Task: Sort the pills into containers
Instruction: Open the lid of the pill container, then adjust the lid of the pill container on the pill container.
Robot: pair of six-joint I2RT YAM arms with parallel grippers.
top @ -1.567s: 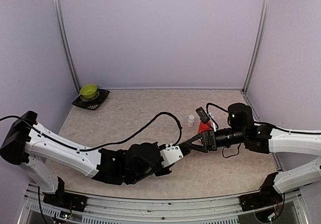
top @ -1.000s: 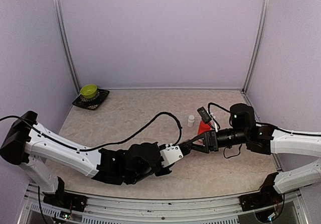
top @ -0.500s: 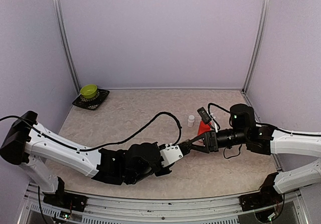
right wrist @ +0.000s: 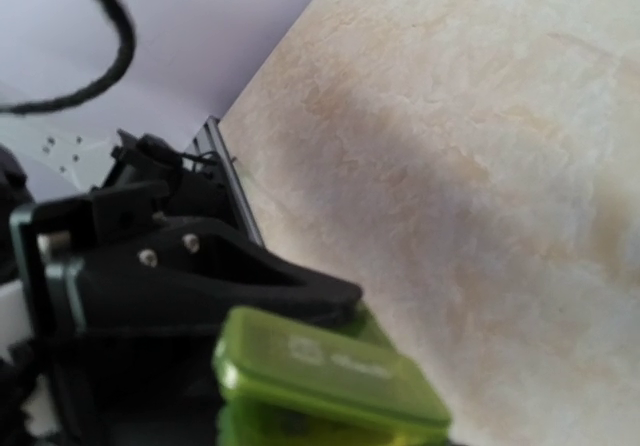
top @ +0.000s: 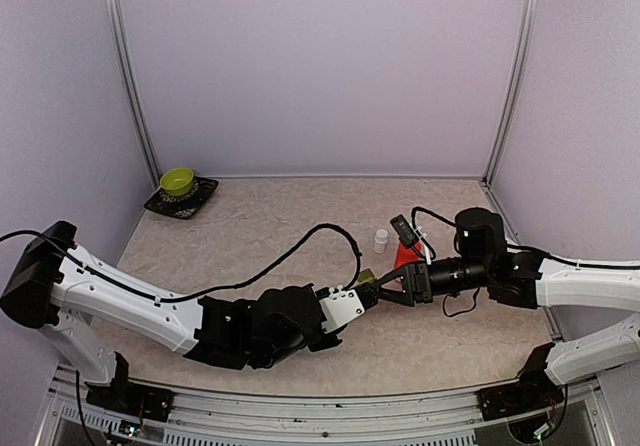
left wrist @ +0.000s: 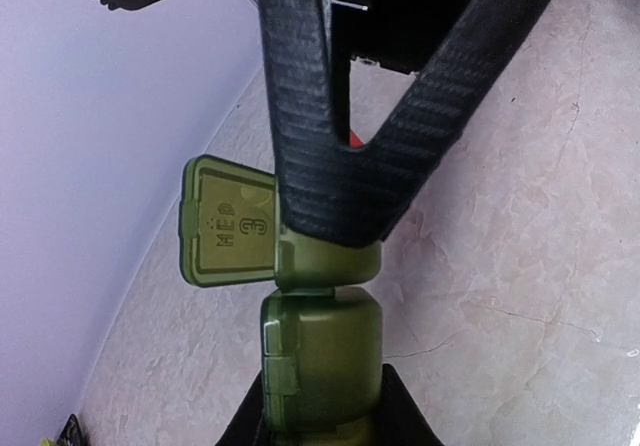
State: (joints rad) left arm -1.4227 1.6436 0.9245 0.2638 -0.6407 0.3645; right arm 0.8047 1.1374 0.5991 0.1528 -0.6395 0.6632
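The containers (left wrist: 322, 346), a dark green strip of joined compartments, hang between both grippers above the table. My left gripper (left wrist: 322, 391) is shut on the near end. The far compartment's lid (left wrist: 228, 222) stands swung open to the left, showing a pale mark. My right gripper (top: 384, 288) comes from the opposite side, and its black finger (left wrist: 330, 146) lies over that far compartment. In the right wrist view the green lid (right wrist: 330, 371) fills the bottom, with the left gripper's finger (right wrist: 200, 276) behind it. The pills are out of view.
A red bottle (top: 404, 255) and a tiny white bottle (top: 381, 240) stand just behind the right gripper. At the far left a green bowl (top: 177, 180) sits on a black tray (top: 203, 198). The left arm's cable (top: 300, 244) arcs over the table's middle.
The right gripper's jaws narrowed on the strip's far end. A patch of green now shows between the grippers in the top view. Both arms have barely shifted.
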